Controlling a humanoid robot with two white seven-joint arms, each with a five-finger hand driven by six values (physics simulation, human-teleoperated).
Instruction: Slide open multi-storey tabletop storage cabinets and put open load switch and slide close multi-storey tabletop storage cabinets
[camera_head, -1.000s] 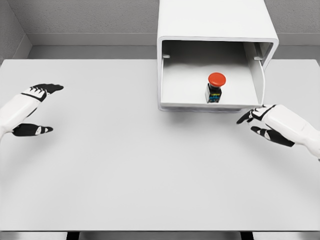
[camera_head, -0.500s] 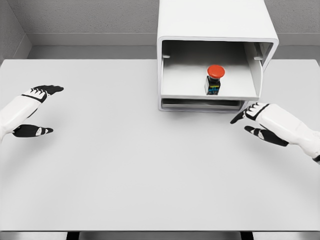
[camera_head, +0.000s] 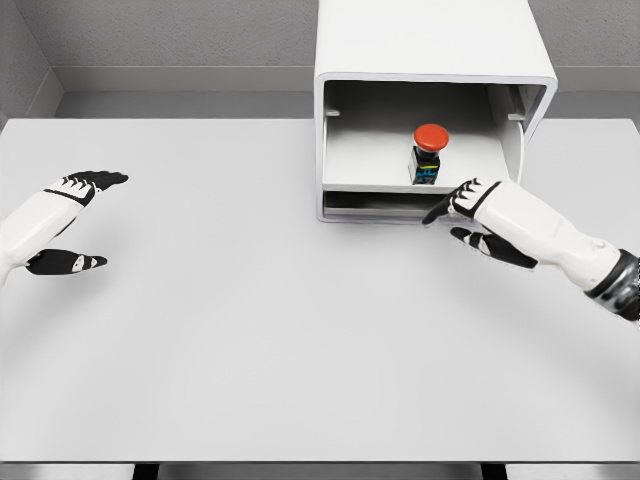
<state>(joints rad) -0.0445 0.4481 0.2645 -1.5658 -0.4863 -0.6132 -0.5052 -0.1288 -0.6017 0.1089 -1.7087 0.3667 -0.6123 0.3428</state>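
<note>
Two white robot arms reach over a smooth, matte grey counter that fills most of the frame. At upper right of centre stands the storage cabinet, a glossy white box with rounded corners and an open front. Inside it, on a flat white drawer tray, sits the load switch: a small dark, blocky body with coloured markings, topped by a round red mushroom-shaped button. It stands upright, right of the tray's middle. Below the tray's front lip a dark slot shows a lower tier.

At right of centre, the right hand, white-shelled with black fingers, hovers at the cabinet's lower front edge, its fingers extended and loosely spread, its thumb apart below; it grasps nothing, and contact with the tray's lip cannot be judged. At the left edge, the left hand rests well apart from the cabinet, fingers and thumb held wide, empty.
</note>
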